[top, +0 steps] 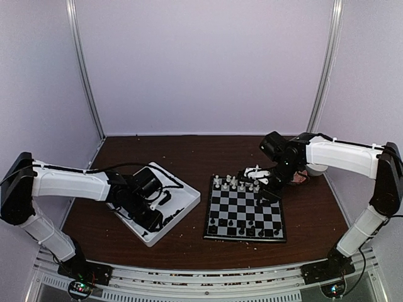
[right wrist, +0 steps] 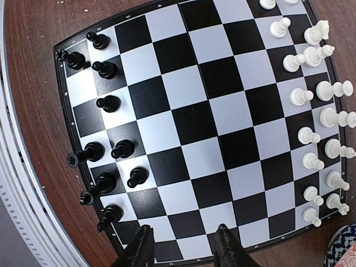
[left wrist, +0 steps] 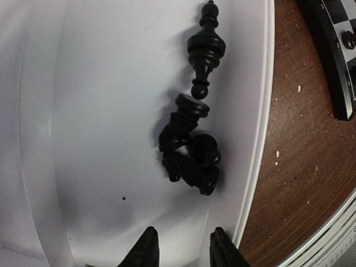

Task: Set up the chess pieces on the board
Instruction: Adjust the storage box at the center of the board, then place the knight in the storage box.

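Observation:
Several black chess pieces [left wrist: 189, 153] lie in a heap on their sides in the white tray [left wrist: 100, 111], and a taller one [left wrist: 204, 49] lies just beyond them. My left gripper [left wrist: 182, 251] hangs open over the tray floor just short of the heap, with nothing between its fingers. In the top view the left gripper [top: 149, 219] sits over the tray's near end. Other black pieces [right wrist: 105, 103] stand in two rows at the board's [right wrist: 192, 119] near edge. My right gripper [right wrist: 183, 247] hovers open and empty above the board's edge, and shows near the far right corner [top: 271, 189] from above.
White pieces [right wrist: 311, 97] stand in two rows on the board's opposite side. One black piece [right wrist: 73, 160] sits on the board's border. A white cup and a patterned item [top: 310, 171] lie behind the board to the right. The table's metal rail [right wrist: 22, 200] runs past the board's black end.

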`<state>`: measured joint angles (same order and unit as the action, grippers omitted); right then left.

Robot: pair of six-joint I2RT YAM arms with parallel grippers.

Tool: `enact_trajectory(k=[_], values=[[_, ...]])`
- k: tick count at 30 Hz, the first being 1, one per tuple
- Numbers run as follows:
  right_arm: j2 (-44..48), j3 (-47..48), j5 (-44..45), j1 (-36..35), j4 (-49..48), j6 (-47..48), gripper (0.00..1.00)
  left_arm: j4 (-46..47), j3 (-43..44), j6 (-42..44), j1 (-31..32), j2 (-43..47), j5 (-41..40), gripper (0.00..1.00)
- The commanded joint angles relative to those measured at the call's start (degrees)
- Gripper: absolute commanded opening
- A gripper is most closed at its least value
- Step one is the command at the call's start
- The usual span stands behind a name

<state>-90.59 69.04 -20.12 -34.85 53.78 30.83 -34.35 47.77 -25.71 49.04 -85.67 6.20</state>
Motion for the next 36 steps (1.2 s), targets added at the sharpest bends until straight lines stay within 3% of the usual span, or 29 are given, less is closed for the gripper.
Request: enact_trajectory(k=[1,5,22,31,36], values=[[-0.8,0.7,-1.3,0.2,0.8,-0.4,0.38,1.3,3.5,1.9,1.6,-2.0,-3.1,0.33],[-0.9,0.4,-1.7,0.2,0.4,-0.8,0.38,3.6,5.0,2.6,1.0,-2.3,-10.4,0.34],[-3.2,0.9,-1.3,0.2,2.0,-0.9,0.38,5.7,10.7,8.0,0.0,-15.7,-8.9,0.35],[-4.7,1.5,-1.7,0.2,2.7,-0.9,0.36,7.1,9.9,8.2,-1.5,-15.9,-10.5,0.15],[-5.1,2.7,-1.8,0.2,2.9,-0.7,0.35,6.7,10.0,8.6,-1.6,-14.2,-10.1,0.09]])
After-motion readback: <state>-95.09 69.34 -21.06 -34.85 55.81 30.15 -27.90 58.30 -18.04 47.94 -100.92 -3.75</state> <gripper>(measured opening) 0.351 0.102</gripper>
